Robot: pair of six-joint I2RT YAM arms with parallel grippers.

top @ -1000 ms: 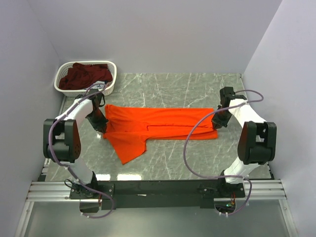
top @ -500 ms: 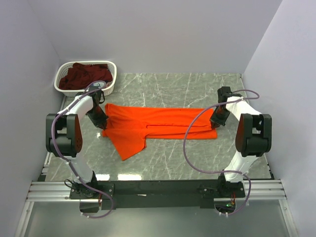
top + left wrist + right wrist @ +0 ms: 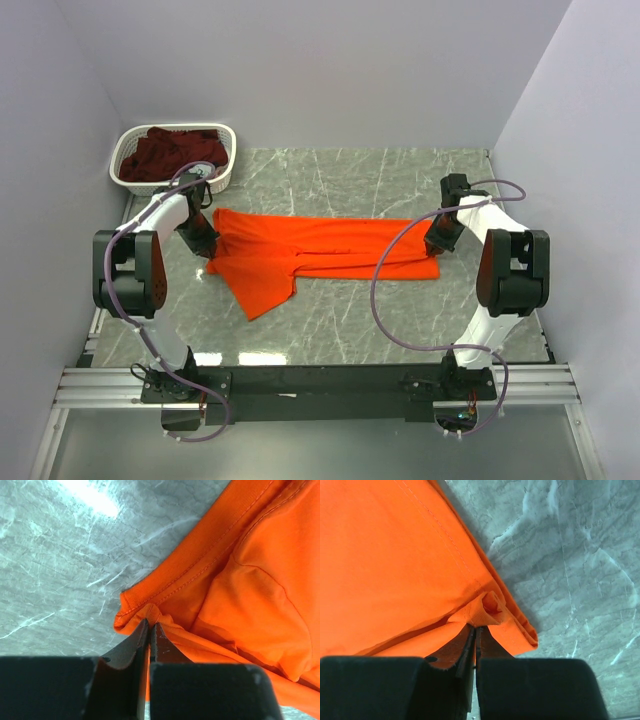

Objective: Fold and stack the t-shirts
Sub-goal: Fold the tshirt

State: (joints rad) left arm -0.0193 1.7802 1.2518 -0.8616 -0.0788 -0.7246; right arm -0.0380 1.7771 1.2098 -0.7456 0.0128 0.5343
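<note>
The orange t-shirt (image 3: 330, 245) is showing as soft matt cloth, with neat rows of stitching running along its hems. The table (image 3: 400, 190) is looking like smooth grey-green marble and is throwing back a glossy glare. The basket (image 3: 228, 160) is showing white lattice plastic, and the maroon t-shirt (image 3: 165, 155) is looking like dull, crumpled cloth.

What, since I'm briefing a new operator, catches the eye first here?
A bright orange t-shirt lies stretched across the marble table, its ends pinched by the left gripper and the right gripper. At the far left corner, a maroon t-shirt sits heaped in a white lattice basket.
</note>
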